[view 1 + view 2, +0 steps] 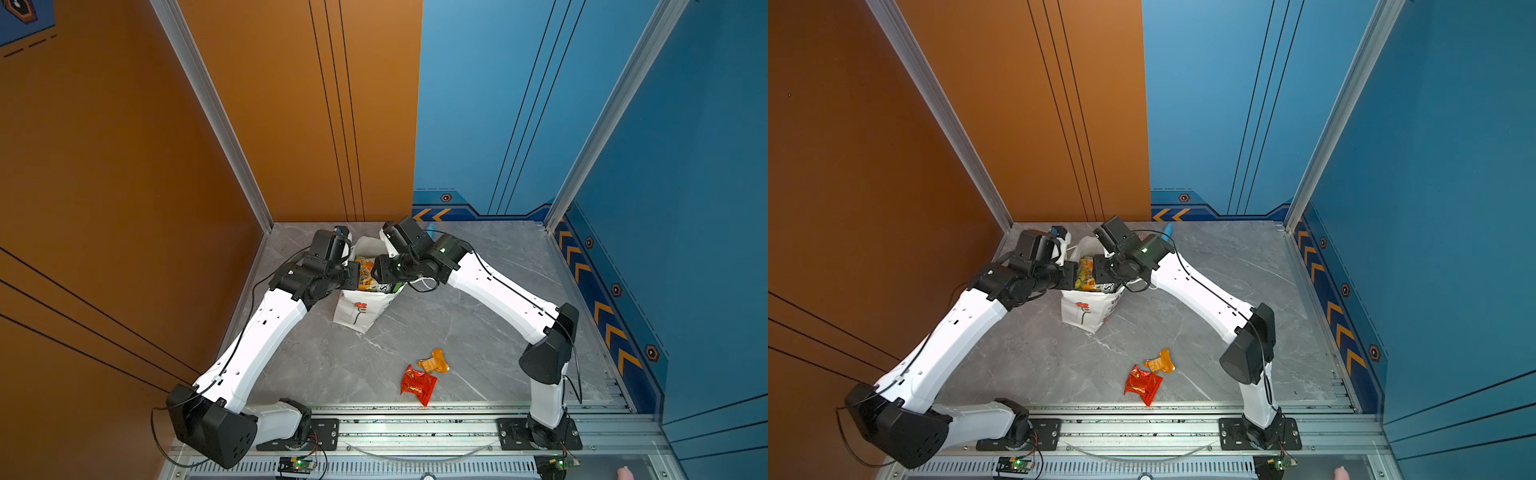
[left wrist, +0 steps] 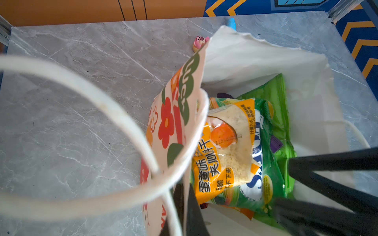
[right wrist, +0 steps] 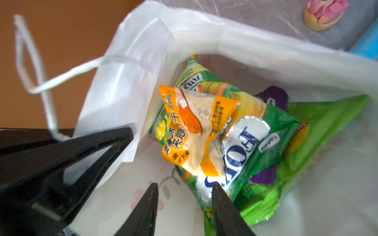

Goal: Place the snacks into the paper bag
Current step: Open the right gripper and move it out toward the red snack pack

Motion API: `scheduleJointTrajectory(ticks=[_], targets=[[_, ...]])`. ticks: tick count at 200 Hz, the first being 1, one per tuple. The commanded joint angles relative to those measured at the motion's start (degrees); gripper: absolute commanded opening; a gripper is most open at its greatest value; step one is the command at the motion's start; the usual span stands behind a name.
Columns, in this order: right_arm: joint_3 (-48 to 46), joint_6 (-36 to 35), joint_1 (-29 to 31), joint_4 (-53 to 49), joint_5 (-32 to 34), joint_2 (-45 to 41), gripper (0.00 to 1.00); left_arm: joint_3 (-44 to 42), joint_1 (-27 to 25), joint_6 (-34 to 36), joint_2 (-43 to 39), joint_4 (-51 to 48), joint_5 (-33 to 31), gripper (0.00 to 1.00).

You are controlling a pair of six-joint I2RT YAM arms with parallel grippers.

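Note:
The white paper bag [image 1: 358, 309] [image 1: 1084, 311] with red flowers stands upright at the back of the table. My left gripper [image 2: 185, 197] [image 1: 353, 273] is shut on the bag's side wall at the rim and holds the mouth open. My right gripper [image 3: 184, 185] [image 1: 377, 269] hangs open inside the mouth, holding nothing. Inside lie an orange packet [image 3: 196, 132] [image 2: 223, 147], a green FOX'S bag [image 3: 247, 143], a purple pack [image 3: 273, 98] and a large green chip bag [image 3: 319, 130]. A red packet [image 1: 417, 384] [image 1: 1142, 384] and a small orange packet [image 1: 434, 361] [image 1: 1160, 362] lie on the table near the front.
A small pink cake-like toy [image 2: 199, 41] [image 3: 325, 12] and a blue tube [image 3: 366, 47] [image 1: 431, 227] lie behind the bag by the back wall. A white cord handle [image 2: 86, 85] loops outside the bag. The metal rail [image 1: 415, 424] runs along the front edge.

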Motion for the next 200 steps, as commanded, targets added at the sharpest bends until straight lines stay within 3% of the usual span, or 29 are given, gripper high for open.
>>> scheduleJointTrajectory(ticks=[1, 69, 91, 120, 171, 200], targets=[[-2.84, -1.2, 0.31, -0.32, 3.03, -5.24, 0.47, 0.37, -0.41, 1.49, -1.71, 3.44, 0.11, 0.0], [-10.79, -3.45, 2.6, 1.34, 7.14, -17.0, 0.48, 0.37, -0.37, 1.58, -1.58, 3.43, -0.08, 0.0], [-19.87, -5.88, 4.81, 6.19, 12.74, -24.44, 0.48, 0.42, -0.42, 1.59, -1.81, 3.43, -0.25, 0.0], [-32.09, -7.59, 6.43, 11.83, 14.77, -34.39, 0.48, 0.46, -0.42, 1.63, -1.77, 3.17, -0.95, 0.0], [-48.23, -8.82, 9.35, 10.48, 17.5, -45.59, 0.48, 0.67, -0.24, 1.74, -1.62, 3.07, -0.65, 0.0], [-55.66, -6.32, 9.9, 10.51, 15.72, -48.93, 0.49, 0.63, 0.05, 1.76, -1.43, 3.02, -0.72, 0.0]])
